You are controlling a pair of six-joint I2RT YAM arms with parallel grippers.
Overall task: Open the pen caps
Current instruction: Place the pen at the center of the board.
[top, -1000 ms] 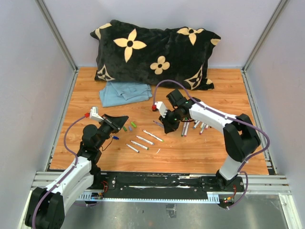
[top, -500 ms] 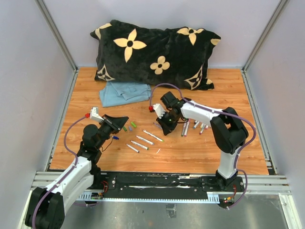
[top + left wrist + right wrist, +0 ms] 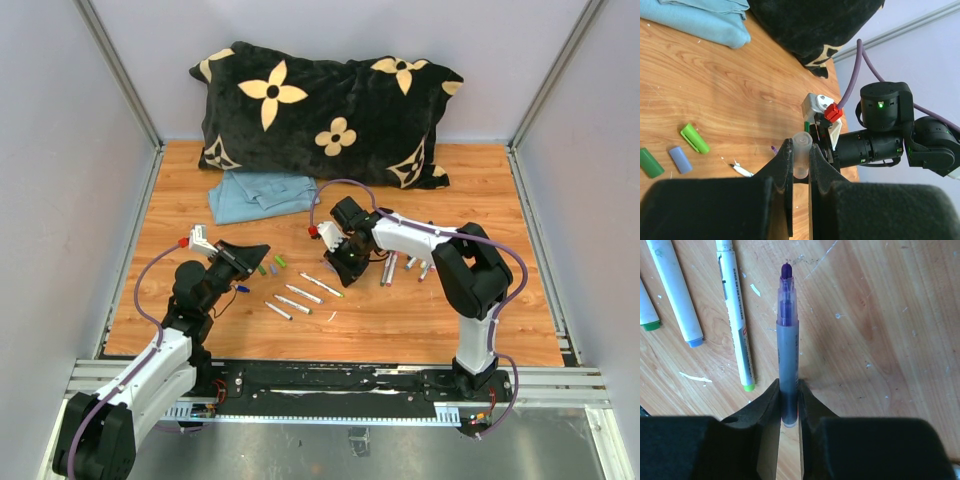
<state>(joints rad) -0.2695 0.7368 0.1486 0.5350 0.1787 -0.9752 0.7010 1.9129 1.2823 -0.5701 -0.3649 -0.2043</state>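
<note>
My left gripper (image 3: pixel 256 250) (image 3: pixel 801 149) is shut on a translucent pale pen cap (image 3: pixel 802 156), held above the table at the left. My right gripper (image 3: pixel 346 270) (image 3: pixel 789 390) is shut on a grey pen barrel (image 3: pixel 788 355) whose purple tip (image 3: pixel 786 271) is bare and points away, low over the wood. Loose caps lie near the left gripper: a light green one (image 3: pixel 695 138), a pale blue one (image 3: pixel 680 159), a dark green one (image 3: pixel 650 162) and a blue one (image 3: pixel 242 288). Several white pens (image 3: pixel 304 294) lie between the arms.
A black pillow with cream flowers (image 3: pixel 330 110) lies across the back. A folded blue cloth (image 3: pixel 262 193) lies in front of it. More pens (image 3: pixel 412 264) lie right of the right gripper. Three pens (image 3: pixel 735 315) lie left of the held one.
My right gripper has moved down a little with the pen, and its arm has folded in. The left arm has not moved.
</note>
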